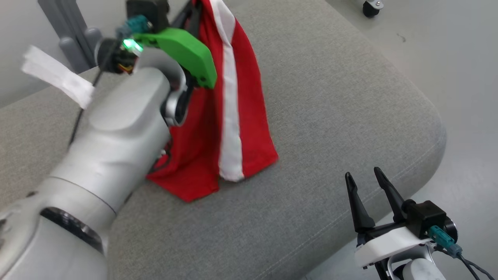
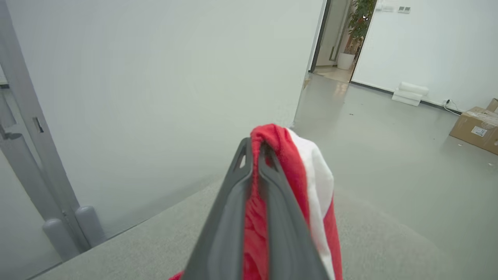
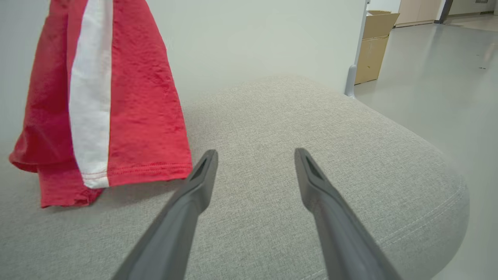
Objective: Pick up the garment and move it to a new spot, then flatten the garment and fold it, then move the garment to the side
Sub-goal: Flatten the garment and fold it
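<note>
- Head view — looks down on a grey woven-fabric padded worktop (image 1: 330,97) with a rounded corner, pale grey floor (image 1: 447,58) beyond it.
- Shows a red cloth garment with a broad white stripe (image 1: 249,116) hanging in a long upright drape over the worktop's left-centre. Top end lifted high, bottom hem down at the fabric surface; cannot tell whether touching or just clear.
- Left pincer (image 2: 255,146), in left wrist view: clamped tight on a bunched fold at the garment's top, with red cloth squeezed between the two dark fingers and the white stripe spilling over the right-hand one.
- In head view, largely hidden behind a bright green plastic wrist cover (image 1: 186,50) and the pale silver forearm (image 1: 116,136) crossing up from the lower left.
- Right pincer (image 1: 362,173), low at the lower right near the worktop's front edge — spread wide, holding nothing, apart from the garment.
- Right wrist view: looks along those two parted fingers over bare grey fabric, with the garment up and to the left.
- Elsewhere: a brown cardboard box (image 2: 474,130) on the floor by a white wall, a green potted plant (image 2: 360,23) in a doorway, and a black castor wheel (image 1: 372,7) at the top edge of head view.
</note>
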`<state>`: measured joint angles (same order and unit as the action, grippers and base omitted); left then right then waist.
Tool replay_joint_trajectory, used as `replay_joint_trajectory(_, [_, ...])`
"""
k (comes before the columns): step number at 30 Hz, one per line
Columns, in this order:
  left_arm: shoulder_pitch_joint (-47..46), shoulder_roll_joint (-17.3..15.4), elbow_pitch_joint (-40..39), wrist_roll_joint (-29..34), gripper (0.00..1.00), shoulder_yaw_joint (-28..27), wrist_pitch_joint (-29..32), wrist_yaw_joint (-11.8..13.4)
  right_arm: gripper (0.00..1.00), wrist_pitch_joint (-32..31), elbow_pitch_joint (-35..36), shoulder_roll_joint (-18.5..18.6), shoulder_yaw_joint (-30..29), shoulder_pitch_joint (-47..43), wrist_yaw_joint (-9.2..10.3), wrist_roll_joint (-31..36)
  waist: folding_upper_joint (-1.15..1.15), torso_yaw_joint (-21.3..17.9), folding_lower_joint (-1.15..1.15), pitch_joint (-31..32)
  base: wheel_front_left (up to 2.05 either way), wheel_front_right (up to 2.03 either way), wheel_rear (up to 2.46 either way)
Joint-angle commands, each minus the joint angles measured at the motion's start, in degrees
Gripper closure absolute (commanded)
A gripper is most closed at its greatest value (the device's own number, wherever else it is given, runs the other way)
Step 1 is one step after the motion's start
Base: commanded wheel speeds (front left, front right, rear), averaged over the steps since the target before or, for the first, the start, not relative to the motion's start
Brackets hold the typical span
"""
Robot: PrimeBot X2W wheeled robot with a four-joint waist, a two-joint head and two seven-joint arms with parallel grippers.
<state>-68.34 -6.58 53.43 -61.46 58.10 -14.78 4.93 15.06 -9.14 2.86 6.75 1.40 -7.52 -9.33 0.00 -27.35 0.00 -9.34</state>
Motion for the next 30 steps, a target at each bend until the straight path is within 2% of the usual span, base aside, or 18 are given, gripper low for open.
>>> replay_joint_trajectory(1, [-3.2,-1.8,-2.3,2.8,1.00,-3.1,-0.5,0.2,0.00,0.2,0.0,0.1,0.0,-0.6,0.06,0.6,0.00,-0.7,0.00,0.6,0.00,0.00,0.00])
replay_joint_trajectory(3, [-3.9,-4.0,-6.6,7.8,1.00,-8.3,-0.4,0.9,0.00,0.2,0.2,0.1,-0.3,-0.7,0.06,0.5,0.00,-1.0,0.00,0.5,0.00,0.00,0.00])
replay_joint_trajectory(7, [-0.8,-6.3,-15.9,17.1,1.00,-19.0,-0.3,1.5,0.00,0.2,0.2,0.0,-0.8,-0.6,0.07,0.6,0.00,-1.1,0.00,0.5,0.00,0.00,0.00])
replay_joint_trajectory(12, [7.2,-5.4,-25.3,28.0,1.00,-28.8,-0.3,0.1,0.00,0.2,0.7,0.0,-2.3,0.3,0.06,0.3,0.00,0.5,0.00,-0.4,0.00,0.00,0.00])
replay_joint_trajectory(15, [15.6,-3.6,-30.8,32.9,1.00,-34.6,-0.3,-0.4,0.00,0.2,0.9,0.0,-2.8,0.8,0.06,-0.1,0.00,2.1,0.00,-1.1,0.00,0.00,0.00])
replay_joint_trajectory(23, [43.3,2.2,-43.6,39.5,1.00,-49.8,-0.4,-0.8,0.00,0.2,1.3,0.1,-4.5,0.5,0.06,-0.3,0.00,7.7,0.00,-2.1,0.00,0.00,0.00])
replay_joint_trajectory(27, [54.2,3.4,-47.4,40.8,1.00,-54.3,-0.4,-1.5,0.00,0.2,1.3,0.1,-5.0,0.0,0.06,0.4,0.00,11.4,0.00,-2.2,0.00,0.00,0.00])
replay_joint_trajectory(30, [60.4,3.6,-48.8,38.4,1.00,-55.2,-0.4,-0.8,0.00,0.2,1.2,0.1,-5.0,0.0,0.06,0.8,0.00,13.7,0.00,-2.0,0.00,0.00,0.00])
